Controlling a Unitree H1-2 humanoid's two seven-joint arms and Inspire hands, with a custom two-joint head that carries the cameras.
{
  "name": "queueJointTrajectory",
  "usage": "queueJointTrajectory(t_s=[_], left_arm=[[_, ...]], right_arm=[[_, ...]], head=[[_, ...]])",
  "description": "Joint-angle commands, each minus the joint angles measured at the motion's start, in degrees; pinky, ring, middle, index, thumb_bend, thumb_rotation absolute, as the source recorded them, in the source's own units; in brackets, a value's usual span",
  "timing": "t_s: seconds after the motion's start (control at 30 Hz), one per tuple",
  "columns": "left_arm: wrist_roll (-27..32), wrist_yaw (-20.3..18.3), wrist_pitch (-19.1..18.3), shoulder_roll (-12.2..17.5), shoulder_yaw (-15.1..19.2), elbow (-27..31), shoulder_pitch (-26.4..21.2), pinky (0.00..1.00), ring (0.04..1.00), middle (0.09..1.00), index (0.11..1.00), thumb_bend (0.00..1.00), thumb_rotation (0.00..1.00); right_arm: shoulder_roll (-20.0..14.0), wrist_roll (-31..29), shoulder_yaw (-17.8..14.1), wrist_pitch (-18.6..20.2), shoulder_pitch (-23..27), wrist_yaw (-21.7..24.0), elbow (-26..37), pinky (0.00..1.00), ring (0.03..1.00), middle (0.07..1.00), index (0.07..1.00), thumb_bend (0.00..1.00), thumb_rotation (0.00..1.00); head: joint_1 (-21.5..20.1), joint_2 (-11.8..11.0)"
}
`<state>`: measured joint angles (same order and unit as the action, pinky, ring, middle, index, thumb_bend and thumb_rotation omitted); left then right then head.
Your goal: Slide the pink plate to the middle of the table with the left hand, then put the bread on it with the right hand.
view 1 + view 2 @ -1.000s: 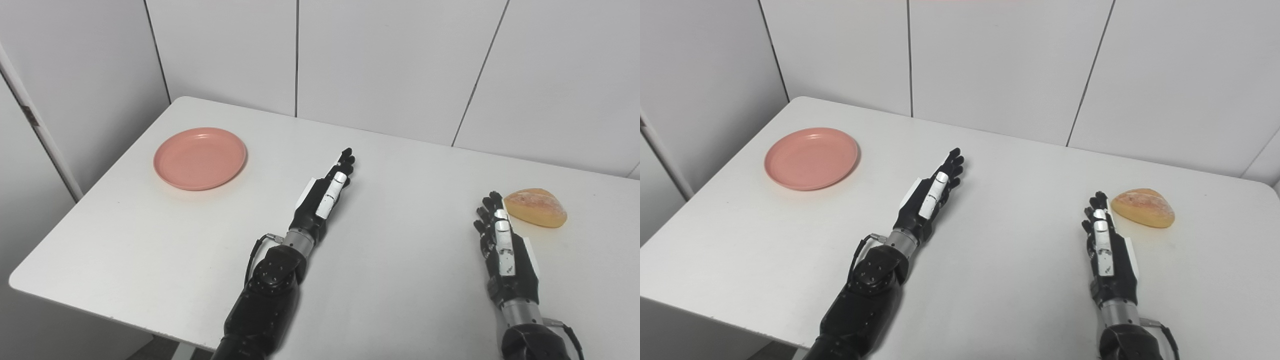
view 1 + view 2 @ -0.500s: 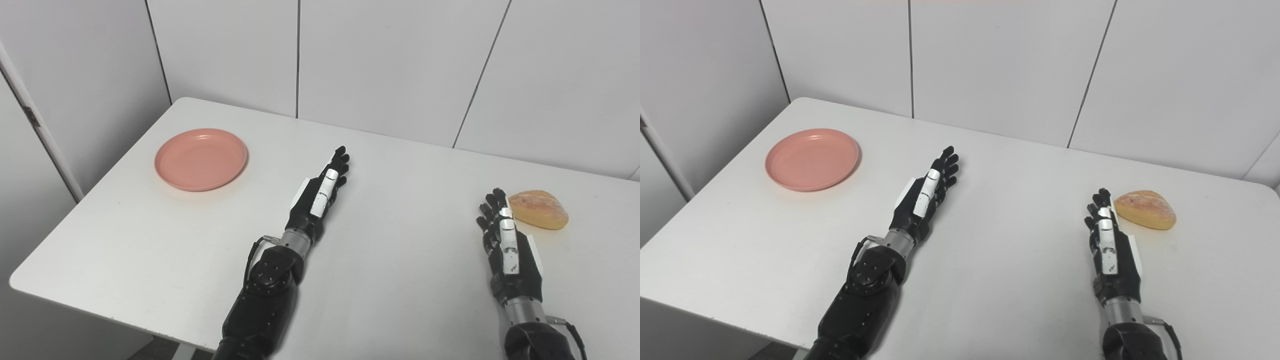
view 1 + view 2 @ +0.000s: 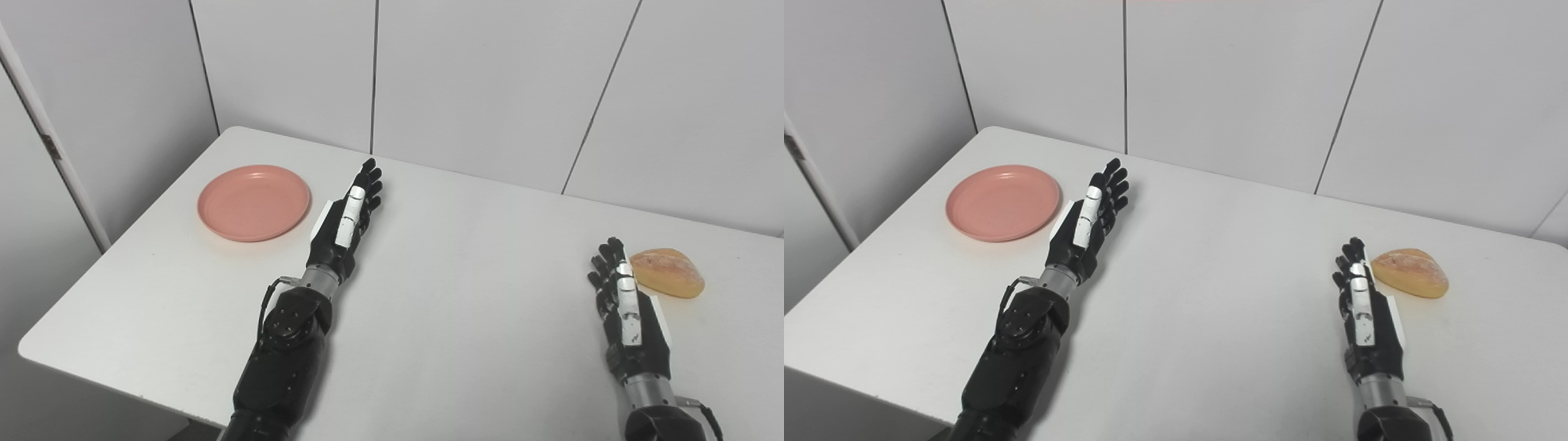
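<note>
A round pink plate [image 3: 253, 201] lies empty at the far left of the white table [image 3: 453, 288]. My left hand [image 3: 344, 220] is open with fingers stretched, held just to the right of the plate and not touching it. A golden bread roll [image 3: 667, 272] lies at the right side of the table. My right hand [image 3: 628, 309] is open, fingers stretched, just left of the bread and a little nearer to me, apart from it.
White wall panels [image 3: 478, 86] stand right behind the table's far edge. The table's left edge [image 3: 122, 239] runs close to the plate. A white post [image 3: 55, 147] stands left of the table.
My left hand has swung left from the table's middle to beside the plate. The right hand has stayed by the bread. The camera has shifted slightly.
</note>
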<state>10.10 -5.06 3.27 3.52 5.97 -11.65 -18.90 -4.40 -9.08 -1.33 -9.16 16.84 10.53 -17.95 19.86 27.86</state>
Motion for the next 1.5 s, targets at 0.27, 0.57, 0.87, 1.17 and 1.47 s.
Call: queueJointTrajectory(t_s=[0.27, 0.57, 0.87, 1.17, 1.47], left_arm=[[1.22, -0.76, -0.6, 3.78, 2.02, 4.23, -3.28, 1.0, 1.0, 1.0, 1.0, 0.72, 1.0], [0.85, -0.05, -0.59, 8.25, 4.74, 0.44, -6.56, 1.0, 1.0, 1.0, 1.0, 0.73, 1.0], [0.48, 0.69, -2.15, 13.26, 6.61, -1.95, -9.12, 1.0, 1.0, 1.0, 1.0, 0.75, 1.0], [-0.44, 1.22, -2.81, 17.46, 8.3, -3.3, -9.87, 1.0, 0.997, 0.997, 1.0, 0.75, 1.0], [-0.61, 1.14, -4.3, 21.11, 8.99, -4.63, -10.58, 0.99, 0.987, 0.989, 0.995, 0.75, 1.0]], right_arm=[[0.12, -0.04, -0.06, -1.65, -1.54, 0.18, -1.11, 1.0, 1.0, 1.0, 1.0, 0.63, 0.99], [-0.11, -0.66, -0.28, -2.44, -1.31, 0.75, -1.71, 1.0, 1.0, 1.0, 1.0, 0.62, 1.0], [-0.54, -1.3, -0.08, -1.75, -1.34, 1.48, -1.51, 1.0, 1.0, 1.0, 1.0, 0.61, 1.0], [-0.57, -1.45, -0.23, -1.34, -1.38, 1.43, -1.22, 1.0, 1.0, 1.0, 1.0, 0.61, 1.0], [-0.93, -1.79, -1.02, -1.11, -1.32, 1.04, -1.03, 1.0, 1.0, 1.0, 1.0, 0.59, 0.99]], head=[[0.5, 0.04], [3.0, -0.66], [3.02, -0.72], [4.18, -1.24], [6.26, -1.61]])
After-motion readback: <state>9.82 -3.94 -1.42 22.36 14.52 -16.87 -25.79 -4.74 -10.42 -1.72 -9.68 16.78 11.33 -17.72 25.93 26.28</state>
